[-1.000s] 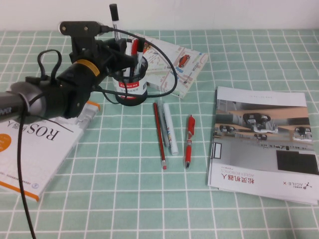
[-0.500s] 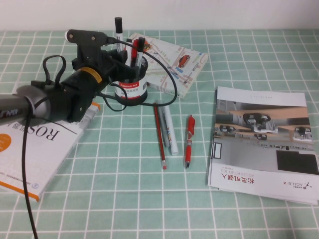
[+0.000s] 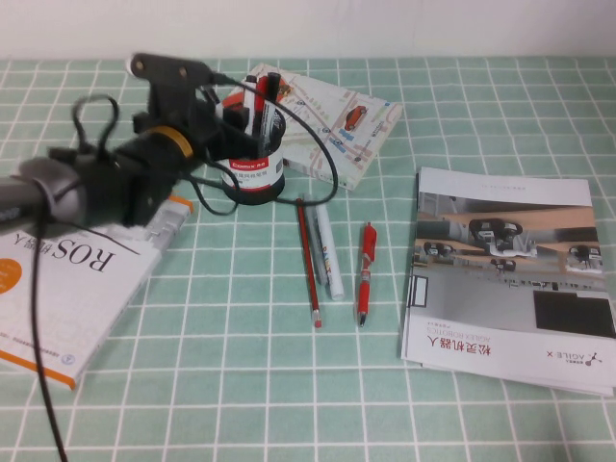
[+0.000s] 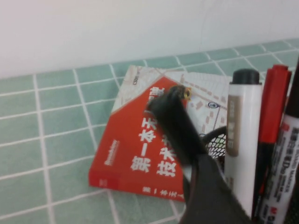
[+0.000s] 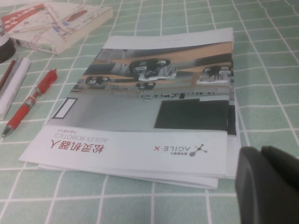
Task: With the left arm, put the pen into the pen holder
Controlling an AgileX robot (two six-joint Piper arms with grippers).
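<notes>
The pen (image 4: 243, 140), the white barrel with a black cap as I read it, leans left in the pen holder (image 3: 252, 159), apart from a red pen (image 4: 273, 116) and a second marker (image 4: 286, 163). My left end effector (image 3: 229, 104) sits right at the holder's rim, with the pen just beside it. It has let go of the pen. I judge the placing all but done. What is left is to lift clear without snagging the other pens.

My right end effector (image 5: 268, 186) shows only as a dark edge, low over the table (image 5: 140, 205) just off the near corner of the brochure (image 5: 154, 102). It is closed and empty.

Readable writing:
- The brochure says "AGILE·X", with red Chinese characters that I take for 松灵机器人.
- The second marker's barrel reads "MARKER".
- The book (image 3: 67, 255) under my left arm reads "ROS".
- The red book (image 4: 140, 158) beyond my left end effector carries large white Chinese characters.
- The holder's red band has white print that I cannot read.
</notes>
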